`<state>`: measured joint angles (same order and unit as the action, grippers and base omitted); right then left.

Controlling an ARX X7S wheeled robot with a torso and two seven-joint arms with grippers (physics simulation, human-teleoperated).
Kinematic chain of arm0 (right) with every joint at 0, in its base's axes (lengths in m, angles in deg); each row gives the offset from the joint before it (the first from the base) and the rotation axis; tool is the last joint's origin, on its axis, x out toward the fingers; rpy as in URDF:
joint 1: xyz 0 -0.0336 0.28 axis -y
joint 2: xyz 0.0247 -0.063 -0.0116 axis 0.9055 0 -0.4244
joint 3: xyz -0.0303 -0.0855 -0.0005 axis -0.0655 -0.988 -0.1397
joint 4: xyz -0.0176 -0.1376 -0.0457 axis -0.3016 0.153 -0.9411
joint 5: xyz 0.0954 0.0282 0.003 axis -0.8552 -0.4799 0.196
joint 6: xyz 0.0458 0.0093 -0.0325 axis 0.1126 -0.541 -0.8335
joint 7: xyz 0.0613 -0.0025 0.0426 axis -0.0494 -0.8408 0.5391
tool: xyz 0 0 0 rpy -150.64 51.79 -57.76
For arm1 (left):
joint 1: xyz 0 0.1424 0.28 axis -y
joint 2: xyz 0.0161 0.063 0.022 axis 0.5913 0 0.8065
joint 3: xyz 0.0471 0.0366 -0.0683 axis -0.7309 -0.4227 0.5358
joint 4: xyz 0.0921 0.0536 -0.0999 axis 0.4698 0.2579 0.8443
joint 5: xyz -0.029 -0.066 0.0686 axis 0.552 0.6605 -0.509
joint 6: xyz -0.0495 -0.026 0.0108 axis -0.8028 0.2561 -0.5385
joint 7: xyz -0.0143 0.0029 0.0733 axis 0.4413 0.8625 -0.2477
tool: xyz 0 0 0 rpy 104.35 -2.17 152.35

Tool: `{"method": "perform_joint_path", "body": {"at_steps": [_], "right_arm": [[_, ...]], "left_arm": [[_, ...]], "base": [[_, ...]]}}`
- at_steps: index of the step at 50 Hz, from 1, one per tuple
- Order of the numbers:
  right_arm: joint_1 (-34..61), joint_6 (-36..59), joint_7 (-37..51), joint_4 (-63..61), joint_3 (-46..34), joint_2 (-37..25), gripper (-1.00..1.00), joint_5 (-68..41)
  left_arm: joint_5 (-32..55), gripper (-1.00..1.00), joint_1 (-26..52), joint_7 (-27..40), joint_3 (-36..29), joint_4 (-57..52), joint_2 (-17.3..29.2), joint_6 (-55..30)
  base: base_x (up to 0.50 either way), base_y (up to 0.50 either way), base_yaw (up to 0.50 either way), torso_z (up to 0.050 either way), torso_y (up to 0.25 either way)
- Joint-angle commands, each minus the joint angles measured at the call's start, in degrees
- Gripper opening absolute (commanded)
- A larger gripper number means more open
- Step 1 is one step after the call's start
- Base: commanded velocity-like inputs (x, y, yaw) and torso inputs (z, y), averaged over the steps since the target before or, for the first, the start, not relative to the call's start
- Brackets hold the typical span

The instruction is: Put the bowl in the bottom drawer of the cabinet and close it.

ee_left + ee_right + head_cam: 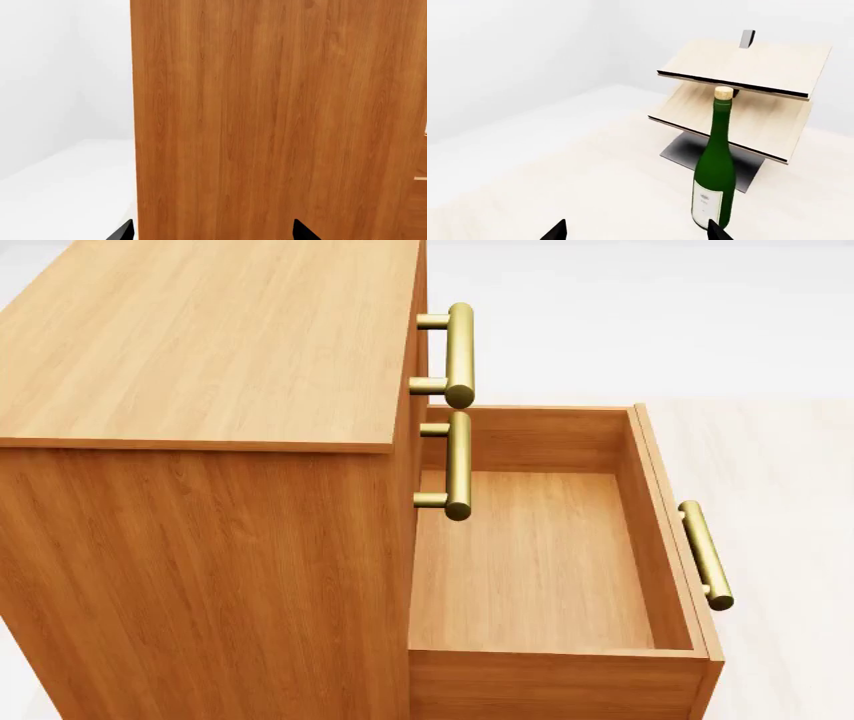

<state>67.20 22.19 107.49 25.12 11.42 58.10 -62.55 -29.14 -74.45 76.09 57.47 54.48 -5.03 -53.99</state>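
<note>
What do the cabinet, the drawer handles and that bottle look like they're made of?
The cabinet: orange-brown wood or wood veneer, with visible grain and a smooth, low-sheen finish.
The handles: brass-like metal, golden with soft highlights.
The bottle: dark green, glossy, likely glass, with a pale label and a cork-coloured top.

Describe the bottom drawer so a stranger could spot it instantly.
Find the orange-brown cabinet with three brass bar handles. The bottom drawer is its lowest one, below two shut drawers. It alone is pulled out, an empty wooden box with its handle on the far front.
</note>
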Motion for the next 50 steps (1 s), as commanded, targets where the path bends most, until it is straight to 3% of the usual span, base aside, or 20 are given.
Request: {"method": "perform_joint_path", "body": {"at_steps": [1, 9, 13, 17, 20, 22, 31, 41, 44, 50], "right_arm": [[-0.52, -0.93, 2.18, 1.77, 1.5, -0.1, 1.0, 1.31], [-1.42, -1.96, 3.9, 2.11, 1.59, -0.54, 1.0, 2.92], [-1.7, -2.6, 4.49, 2.43, 1.84, -0.89, 1.0, 3.51], [-1.97, -2.86, 5.3, 2.62, 2.21, -1.04, 1.0, 4.08], [-1.88, -3.01, 6.16, 3.19, 2.93, -0.98, 1.0, 4.41], [-1.99, -3.45, 6.47, 3.73, 3.35, -1.01, 1.0, 4.58], [-2.33, -3.74, 9.15, 6.12, 4.71, -1.1, 1.0, 6.16], [-2.65, -3.45, 11.01, 7.2, 4.94, -1.29, 1.0, 7.47], [-2.69, -3.14, 10.97, 7.79, 5.6, -1.25, 1.0, 7.17], [-2.13, -0.1, 9.68, 9.3, 5.78, -1.3, 1.0, 5.88]], "left_arm": [[-0.19, 1.0, 0.33, -0.3, -0.29, 2.64, -0.33, 2.32], [0.41, 1.0, 0.14, 0.54, -0.15, -1.09, 0.57, -0.91], [-0.36, 1.0, 0.56, -0.13, -0.61, 3.22, -0.31, 2.68], [0.38, 1.0, -0.04, 1.01, -0.28, -2.36, 0.87, -1.93], [-0.29, 1.0, 0.52, 0.05, -0.72, 3.08, -0.23, 2.59], [0.37, 1.0, 0.11, 0.96, -0.4, -1.51, 0.78, -1.26], [0.38, 1.0, -0.03, 1.34, -0.48, -2.58, 1.1, -2.01], [0.47, 1.0, 0.12, 1.4, -0.59, -2.22, 1.18, -1.66], [-0.17, 1.0, 0.65, 0.43, -1.0, 3.26, 0.06, 2.99], [0.61, 1.0, 0.13, 1.55, -0.65, -2.13, 1.33, -1.4]], "base": [[0.0, 0.0, 0.0, 0.0, 0.0], [0.0, 0.0, 0.0, 0.0, 0.0], [0.0, 0.0, 0.0, 0.0, 0.0], [0.0, 0.0, 0.0, 0.0, 0.0], [0.0, 0.0, 0.0, 0.0, 0.0], [0.0, 0.0, 0.0, 0.0, 0.0], [0.0, 0.0, 0.0, 0.0, 0.0], [0.0, 0.0, 0.0, 0.0, 0.0], [0.0, 0.0, 0.0, 0.0, 0.0], [0.0, 0.0, 0.0, 0.0, 0.0]]}}
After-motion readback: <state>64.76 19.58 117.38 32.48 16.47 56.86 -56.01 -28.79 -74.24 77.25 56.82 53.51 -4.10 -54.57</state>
